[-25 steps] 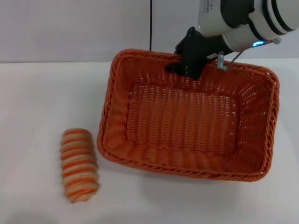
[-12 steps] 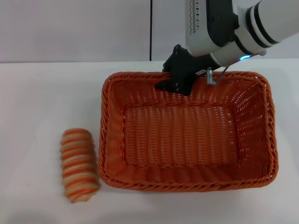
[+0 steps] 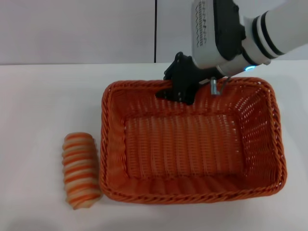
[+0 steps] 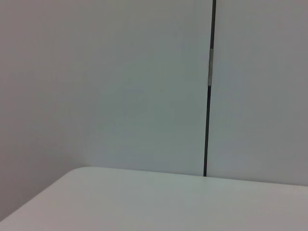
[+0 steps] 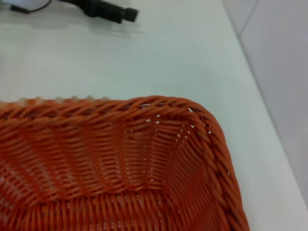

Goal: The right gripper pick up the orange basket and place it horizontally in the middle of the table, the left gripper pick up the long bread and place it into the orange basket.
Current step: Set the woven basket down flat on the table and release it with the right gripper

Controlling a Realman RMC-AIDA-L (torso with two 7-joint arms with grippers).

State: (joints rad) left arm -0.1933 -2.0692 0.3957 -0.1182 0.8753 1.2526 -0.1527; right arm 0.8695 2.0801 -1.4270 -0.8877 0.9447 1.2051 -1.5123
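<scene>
Now the right gripper (image 3: 179, 90) holds the far rim of the orange basket (image 3: 192, 192), which sits lengthwise across the white counter (image 3: 38, 106). Just left of it lies the long bread (image 3: 81, 169).

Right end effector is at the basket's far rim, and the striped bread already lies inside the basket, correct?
Not quite. The head view shows the long bread on the table, outside the orange basket. The right end effector is at the far rim.
</scene>
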